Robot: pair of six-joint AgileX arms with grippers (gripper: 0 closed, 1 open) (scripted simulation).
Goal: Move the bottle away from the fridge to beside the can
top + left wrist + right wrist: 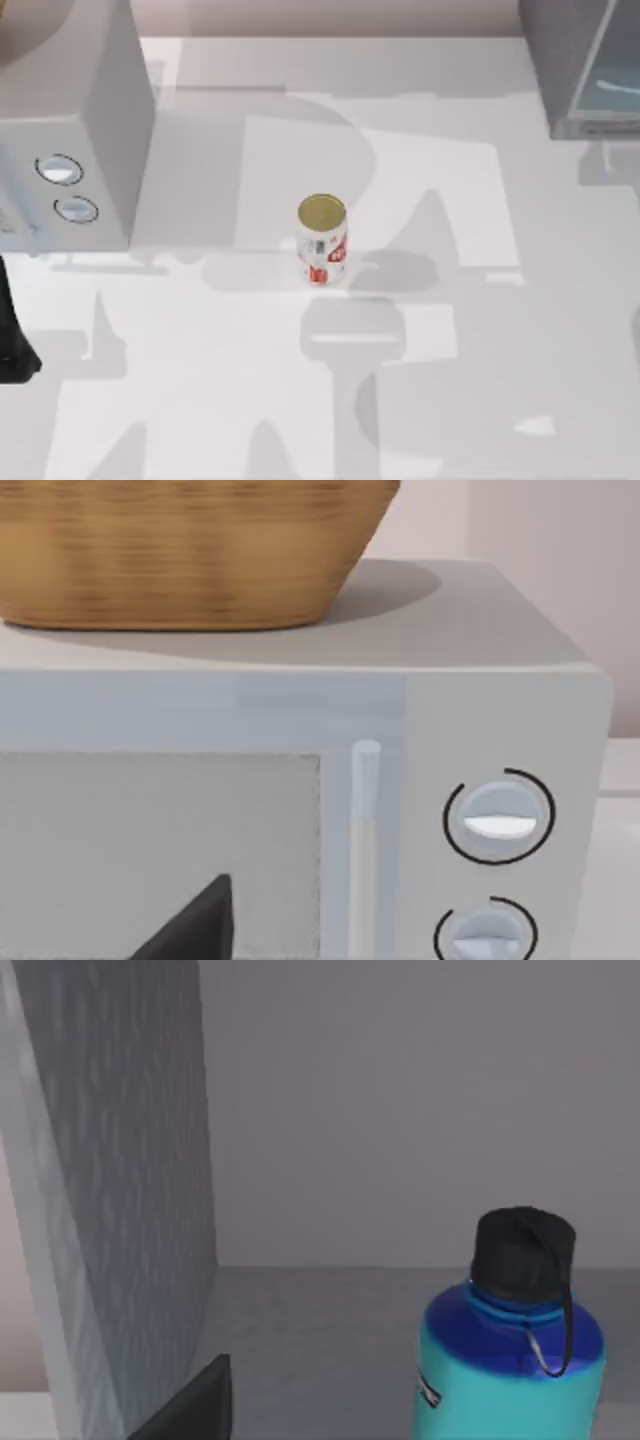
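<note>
The can, white with red markings and a gold top, stands upright in the middle of the table. The fridge, grey with a pale bluish glass panel, stands at the far right corner. In the right wrist view the cyan bottle, with a dark blue shoulder, black cap and small loop, stands upright on a grey floor before a grey back wall. A grey textured panel rises beside it. A dark part of my right gripper shows short of the bottle, apart from it.
A grey box with two round dials stands at the far left; a wicker basket sits on top of it. My left arm is parked at the table's left edge, its gripper facing that box.
</note>
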